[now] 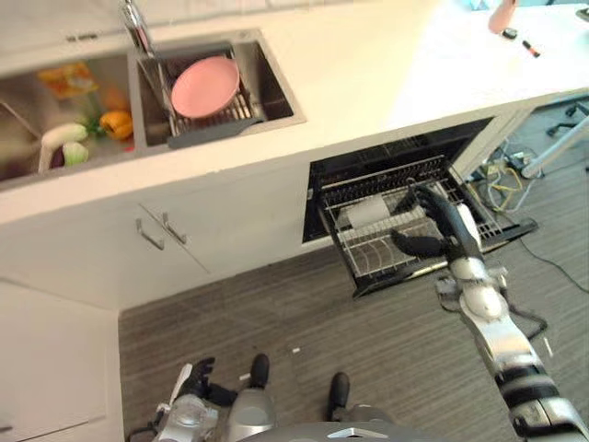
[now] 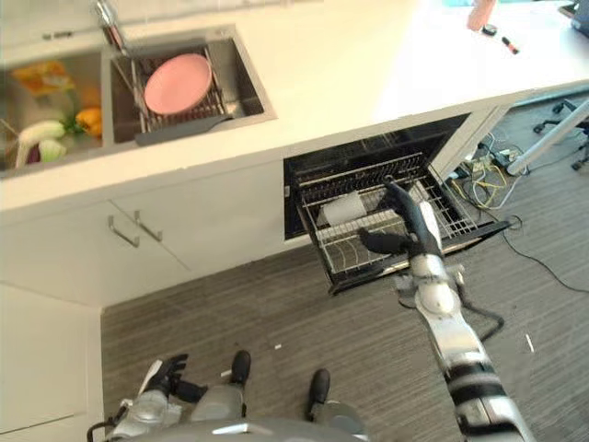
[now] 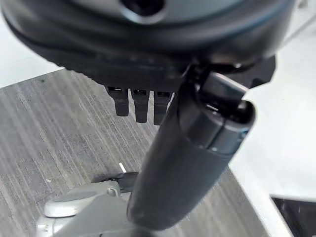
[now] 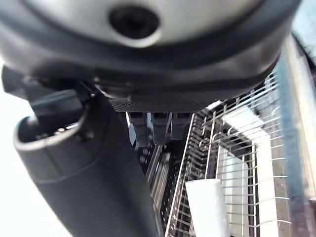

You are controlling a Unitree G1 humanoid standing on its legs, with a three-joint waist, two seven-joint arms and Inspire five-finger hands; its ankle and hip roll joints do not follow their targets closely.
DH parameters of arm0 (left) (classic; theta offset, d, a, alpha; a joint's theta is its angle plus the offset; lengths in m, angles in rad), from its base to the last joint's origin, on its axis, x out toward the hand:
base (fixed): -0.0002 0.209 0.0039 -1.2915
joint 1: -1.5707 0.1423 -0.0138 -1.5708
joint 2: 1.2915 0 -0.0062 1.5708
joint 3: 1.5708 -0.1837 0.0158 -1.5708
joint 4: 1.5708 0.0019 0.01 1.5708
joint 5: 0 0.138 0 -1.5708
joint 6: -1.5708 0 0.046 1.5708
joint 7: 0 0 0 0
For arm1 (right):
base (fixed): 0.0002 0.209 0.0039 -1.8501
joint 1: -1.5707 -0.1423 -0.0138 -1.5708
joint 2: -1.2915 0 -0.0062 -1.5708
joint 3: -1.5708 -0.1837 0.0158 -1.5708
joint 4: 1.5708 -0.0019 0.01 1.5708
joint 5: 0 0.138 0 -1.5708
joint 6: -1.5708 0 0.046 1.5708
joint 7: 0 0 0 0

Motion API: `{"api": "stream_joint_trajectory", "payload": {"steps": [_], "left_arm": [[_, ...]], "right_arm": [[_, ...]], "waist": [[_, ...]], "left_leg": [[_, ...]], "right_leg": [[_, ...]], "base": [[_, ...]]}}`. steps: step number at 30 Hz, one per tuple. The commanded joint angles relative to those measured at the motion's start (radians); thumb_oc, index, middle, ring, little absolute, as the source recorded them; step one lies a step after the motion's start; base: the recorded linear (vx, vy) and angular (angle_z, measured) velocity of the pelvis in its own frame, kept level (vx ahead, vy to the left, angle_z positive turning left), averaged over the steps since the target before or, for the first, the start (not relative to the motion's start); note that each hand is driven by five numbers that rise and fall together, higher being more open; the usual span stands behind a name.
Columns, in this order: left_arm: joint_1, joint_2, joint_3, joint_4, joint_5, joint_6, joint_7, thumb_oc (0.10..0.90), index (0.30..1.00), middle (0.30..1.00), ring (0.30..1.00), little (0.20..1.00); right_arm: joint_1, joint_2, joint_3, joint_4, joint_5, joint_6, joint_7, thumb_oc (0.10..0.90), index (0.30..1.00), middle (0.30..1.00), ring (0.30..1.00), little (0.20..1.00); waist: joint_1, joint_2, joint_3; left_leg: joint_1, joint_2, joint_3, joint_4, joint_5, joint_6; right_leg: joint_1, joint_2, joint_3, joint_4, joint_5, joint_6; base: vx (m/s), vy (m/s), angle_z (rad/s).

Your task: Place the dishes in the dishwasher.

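A pink plate leans in the wire drainer inside the right sink basin. Below the counter the dishwasher stands open with its wire rack pulled out over the floor. A white cup lies on its side in the rack; the right wrist view also shows this cup. My right hand hovers over the rack's middle, just right of the cup, open, thumb spread, holding nothing. My left hand hangs low by my side over the floor, open and holding nothing.
The left sink basin holds vegetables and a yellow pack. A faucet rises behind the sinks. Cabinet doors with bar handles sit left of the dishwasher. A pink bottle stands on the counter's far right. Loose cables lie on the floor right of the door.
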Motion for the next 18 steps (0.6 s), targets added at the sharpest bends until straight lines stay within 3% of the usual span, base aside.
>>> {"api": "stream_joint_trajectory", "payload": {"steps": [1,8,10,11,12,13,14,15,17,18], "left_arm": [[-0.04,0.013,-0.019,0.116,-0.073,0.028,0.028,0.8,0.9,0.9,0.9,0.9],[-0.017,0.001,0.01,0.105,-0.096,0.011,0.05,0.8,0.9,0.9,0.9,0.9],[-0.02,-0.002,0.009,0.091,-0.105,0.004,0.063,0.8,0.9,0.9,0.9,0.9],[-0.024,-0.01,0.004,0.079,-0.116,-0.005,0.071,0.8,0.9,0.9,0.9,0.9],[-0.025,-0.01,0.004,0.079,-0.116,-0.004,0.071,0.8,0.9,0.9,0.9,0.9],[-0.029,-0.011,-0.003,0.075,-0.113,-0.003,0.078,0.8,0.9,0.9,0.9,0.9],[-0.038,-0.012,-0.01,0.072,-0.104,0.002,0.082,0.8,0.9,0.9,0.9,0.9],[-0.045,-0.013,-0.016,0.067,-0.094,0.005,0.085,0.8,0.9,0.9,0.9,0.9],[-0.051,-0.012,-0.024,0.065,-0.071,0.007,0.088,0.8,0.9,0.9,0.9,0.9],[-0.05,-0.012,-0.031,0.064,-0.054,0.009,0.089,0.8,0.9,0.9,0.9,0.9]], "right_arm": [[-0.086,0.034,-0.003,-0.109,0.231,-0.187,0.048,0.8,0.9,0.9,0.9,0.9],[-0.103,0.045,0.023,-0.248,0.304,-0.238,0.085,0.8,0.9,0.9,0.9,0.9],[-0.138,0.033,0.021,-0.28,0.288,-0.258,0.059,0.8,0.9,0.9,0.9,0.9],[-0.165,0.026,0.015,-0.304,0.264,-0.267,0.028,0.8,0.9,0.9,0.9,0.9],[-0.166,0.026,0.015,-0.304,0.264,-0.267,0.028,0.8,0.9,0.9,0.9,0.9],[-0.179,0.028,0.007,-0.312,0.256,-0.274,0.008,0.8,0.9,0.9,0.9,0.9],[-0.196,0.024,-0.005,-0.321,0.236,-0.28,-0.017,0.8,0.9,0.9,0.9,0.9],[-0.214,0.02,-0.005,-0.324,0.214,-0.278,-0.037,0.8,0.9,0.9,0.9,0.9],[-0.238,0.013,-0.009,-0.337,0.157,-0.279,-0.07,0.8,0.9,0.9,0.9,0.9],[-0.25,0.009,-0.006,-0.343,0.123,-0.27,-0.083,0.8,0.9,0.9,0.9,0.9]], "waist": [[-0.008,-0.026,-0.018],[0.011,0.018,0.001],[0.019,0.017,0.03],[0.032,0.015,0.045],[0.03,0.015,0.041],[0.035,0.017,0.041],[0.037,0.024,0.036],[0.04,0.014,0.028],[0.031,0.007,0.007],[0.038,0.003,-0.009]], "left_leg": [[0.009,0.027,0.023,0.009,-0.015,-0.055],[0.003,0.038,0.011,0.025,0.01,-0.076],[-0.096,0.015,0.027,0.2,-0.015,-0.08],[-0.161,-0.006,0.081,0.262,-0.021,-0.077],[-0.167,-0.007,0.079,0.261,-0.017,-0.076],[-0.196,-0.004,0.129,0.252,0.002,-0.067],[-0.241,0.016,0.225,0.214,0.05,-0.063],[-0.253,0.022,0.263,0.184,0.043,-0.069],[-0.277,0.058,0.411,0.118,0.072,-0.063],[-0.281,0.062,0.427,0.109,0.085,-0.059]], "right_leg": [[0.044,-0.032,-0.015,0.014,-0.101,0.056],[0.059,-0.021,-0.047,0.015,-0.115,0.041],[0.068,-0.04,-0.077,0.017,-0.124,0.032],[0.091,-0.056,-0.114,0.014,-0.14,0.028],[0.085,-0.056,-0.117,0.014,-0.138,0.029],[0.101,-0.053,-0.137,0.014,-0.153,0.025],[0.112,-0.043,-0.168,0.014,-0.166,0.025],[0.124,-0.04,-0.171,0.014,-0.187,0.026],[0.131,-0.03,-0.212,0.014,-0.197,0.037],[0.142,-0.033,-0.225,0.014,-0.2,0.043]], "base": [[-0.01,-0.059,-0.04],[0.0,-0.051,0.06],[-0.08,-0.104,0.36],[-0.08,-0.064,0.75],[0.01,-0.052,1.21],[0.06,-0.035,1.44],[0.16,-0.09,1.27],[0.17,-0.072,1.2],[0.19,0.009,1.23],[0.27,0.125,1.13]]}}
